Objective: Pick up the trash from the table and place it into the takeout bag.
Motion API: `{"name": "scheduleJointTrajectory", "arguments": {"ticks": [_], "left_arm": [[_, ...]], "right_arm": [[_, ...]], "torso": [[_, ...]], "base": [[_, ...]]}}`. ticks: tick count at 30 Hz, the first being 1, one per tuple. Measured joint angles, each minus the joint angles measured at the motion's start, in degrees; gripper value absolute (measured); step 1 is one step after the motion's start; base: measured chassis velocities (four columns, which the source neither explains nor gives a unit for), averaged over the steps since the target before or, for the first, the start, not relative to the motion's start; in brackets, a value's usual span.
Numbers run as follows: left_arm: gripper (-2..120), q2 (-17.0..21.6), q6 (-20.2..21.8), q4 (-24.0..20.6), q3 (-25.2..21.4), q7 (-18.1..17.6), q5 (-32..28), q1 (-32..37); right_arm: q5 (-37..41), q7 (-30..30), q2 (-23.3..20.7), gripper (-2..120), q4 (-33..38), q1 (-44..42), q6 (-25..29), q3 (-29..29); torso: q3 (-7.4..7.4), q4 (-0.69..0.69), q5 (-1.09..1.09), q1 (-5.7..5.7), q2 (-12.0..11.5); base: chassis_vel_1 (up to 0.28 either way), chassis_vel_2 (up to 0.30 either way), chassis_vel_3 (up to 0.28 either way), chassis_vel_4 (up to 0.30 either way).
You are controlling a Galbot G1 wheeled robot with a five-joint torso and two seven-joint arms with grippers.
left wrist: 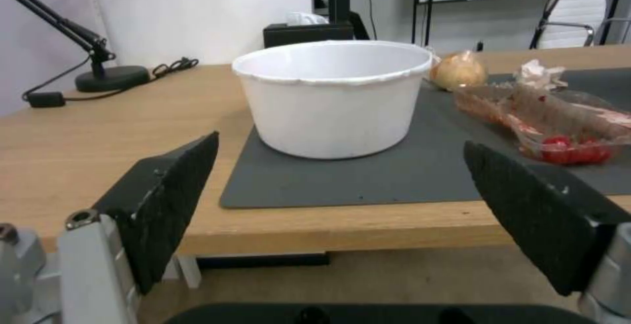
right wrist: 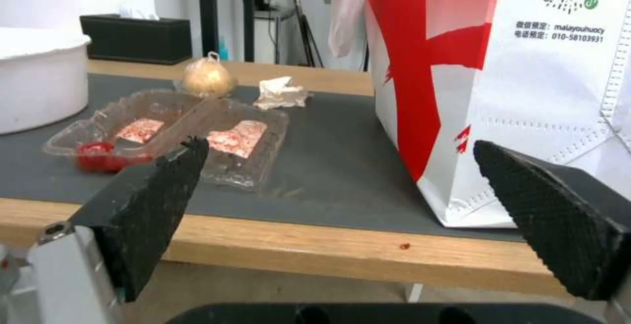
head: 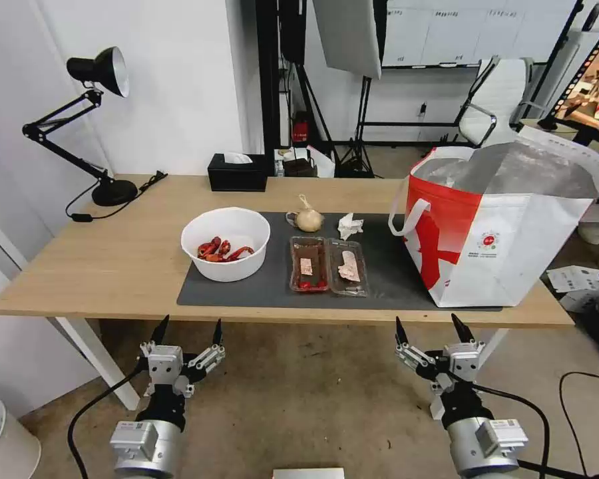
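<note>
Below the desk's [head: 113, 266] near edge, both hands hung with fingers spread wide and empty, tips pointing at the desk. Ahead of the left hand [head: 188, 330] sat the bowl [head: 225, 243] of shells on the mat [head: 273, 286]. Ahead of the right hand [head: 430, 327], the tray [head: 327, 265] lay leftward and the bag [head: 496, 226] rightward; the knotted bag [head: 309, 218] and tissue [head: 349, 225] lay beyond the tray.

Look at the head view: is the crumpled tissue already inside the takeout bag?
No, the crumpled tissue lies on the mat, left of the takeout bag.
</note>
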Motion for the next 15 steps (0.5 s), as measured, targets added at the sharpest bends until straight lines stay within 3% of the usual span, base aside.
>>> {"name": "scheduleJointTrajectory", "arguments": {"ticks": [11,14,15], "left_arm": [[100,0.7,0.0,0.0,0.2,-0.8,-0.5,-0.3],[100,8.4,-0.4,-0.9,1.9,-9.0,-5.4,-4.6],[100,8.4,-0.4,-0.9,1.9,-9.0,-5.4,-4.6]], "right_arm": [[0.6,0.0,-0.5,100,0.0,0.1,-0.2,0.1],[3.0,-0.3,-3.6,100,0.3,0.9,-1.1,0.8],[3.0,-0.3,-3.6,100,0.3,0.9,-1.1,0.8]], "torso": [[0.0,0.0,0.0,0.0,0.0],[0.01,0.01,0.01,0.0,0.0],[0.01,0.01,0.01,0.0,0.0]], "base": [[0.0,0.0,0.0,0.0],[0.0,0.0,0.0,0.0],[0.0,0.0,0.0,0.0]]}}
